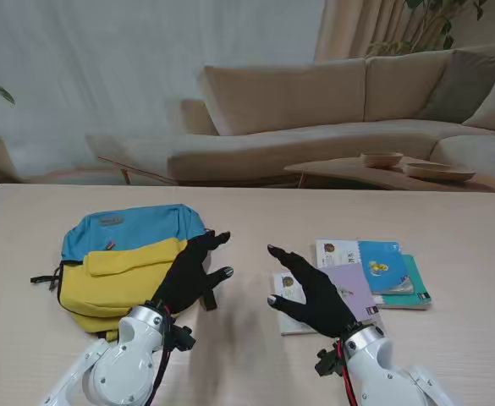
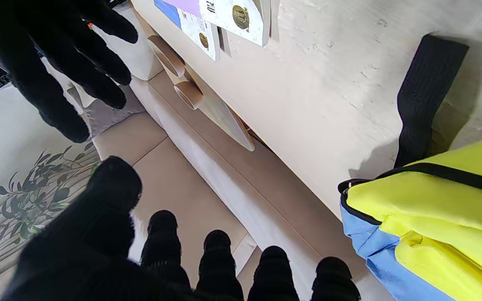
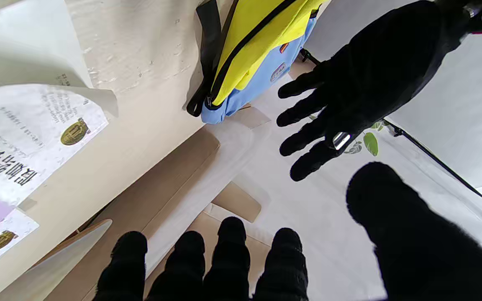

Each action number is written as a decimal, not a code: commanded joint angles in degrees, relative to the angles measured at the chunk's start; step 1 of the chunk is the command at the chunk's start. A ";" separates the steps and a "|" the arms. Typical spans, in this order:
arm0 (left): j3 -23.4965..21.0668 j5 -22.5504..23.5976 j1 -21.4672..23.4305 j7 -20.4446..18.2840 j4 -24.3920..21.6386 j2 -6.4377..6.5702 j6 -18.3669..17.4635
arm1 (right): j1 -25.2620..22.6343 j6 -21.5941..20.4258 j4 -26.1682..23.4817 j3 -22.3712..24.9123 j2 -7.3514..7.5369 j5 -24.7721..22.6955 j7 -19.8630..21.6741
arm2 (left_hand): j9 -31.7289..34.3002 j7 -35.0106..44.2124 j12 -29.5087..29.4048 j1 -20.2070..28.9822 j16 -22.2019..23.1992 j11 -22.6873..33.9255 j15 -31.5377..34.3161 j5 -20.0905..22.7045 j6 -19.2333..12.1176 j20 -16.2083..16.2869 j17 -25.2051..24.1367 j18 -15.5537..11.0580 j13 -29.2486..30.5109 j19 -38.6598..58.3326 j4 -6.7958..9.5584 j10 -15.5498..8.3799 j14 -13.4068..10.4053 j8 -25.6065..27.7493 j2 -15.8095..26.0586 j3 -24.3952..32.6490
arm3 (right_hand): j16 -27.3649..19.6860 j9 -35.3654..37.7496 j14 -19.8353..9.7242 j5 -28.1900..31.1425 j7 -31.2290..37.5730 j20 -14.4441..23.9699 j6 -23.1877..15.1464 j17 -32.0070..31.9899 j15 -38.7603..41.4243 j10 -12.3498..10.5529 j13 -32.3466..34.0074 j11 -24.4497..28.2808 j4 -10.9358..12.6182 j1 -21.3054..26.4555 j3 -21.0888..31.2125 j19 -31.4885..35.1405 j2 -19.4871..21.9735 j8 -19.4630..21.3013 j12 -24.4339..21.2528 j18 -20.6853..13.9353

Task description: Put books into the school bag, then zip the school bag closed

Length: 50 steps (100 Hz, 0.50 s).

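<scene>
The books [image 1: 374, 275] lay just right of the open, empty right hand [image 1: 310, 292]; the left hand [image 1: 188, 275], also open, hovered by the bag [image 1: 120, 262].

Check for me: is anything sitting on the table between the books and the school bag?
No object lies on the table between the books and the school bag. Only the left hand and right hand hover over that gap, both open and holding nothing. The bag's black strap trails off its near edge.
</scene>
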 commanded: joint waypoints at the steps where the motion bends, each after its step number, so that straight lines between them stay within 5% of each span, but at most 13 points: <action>1: -0.04 -0.07 0.44 -0.85 -0.82 -0.33 0.05 | -0.50 -0.06 -0.32 -0.03 -0.19 0.10 0.92 | -0.77 -0.24 -0.45 -1.24 -0.11 -0.53 -0.10 -1.65 -2.08 -0.69 -0.44 -1.28 -1.46 -1.36 1.15 -1.33 -1.59 -0.53 0.90 -0.95 | -0.46 -1.54 -2.93 0.48 -1.44 -0.15 -2.52 -0.73 -1.58 -2.73 -2.77 -1.19 2.08 -2.17 -1.75 -1.89 0.77 -0.71 -0.73 -1.88; 50: 0.05 1.52 0.77 -0.39 -0.93 -0.27 0.48 | 0.06 -0.36 0.15 1.00 0.18 0.09 2.86 | -0.54 1.08 -0.03 -0.74 0.08 0.23 -0.05 -1.60 -1.69 -0.64 -0.44 -1.19 -1.42 -1.32 1.16 -1.03 -1.43 0.19 0.47 -0.04 | 0.00 -1.26 -2.99 0.37 0.56 2.22 -1.24 -0.38 -0.30 -2.07 -2.24 1.54 2.93 0.50 1.59 -1.07 -0.58 3.09 0.61 -1.86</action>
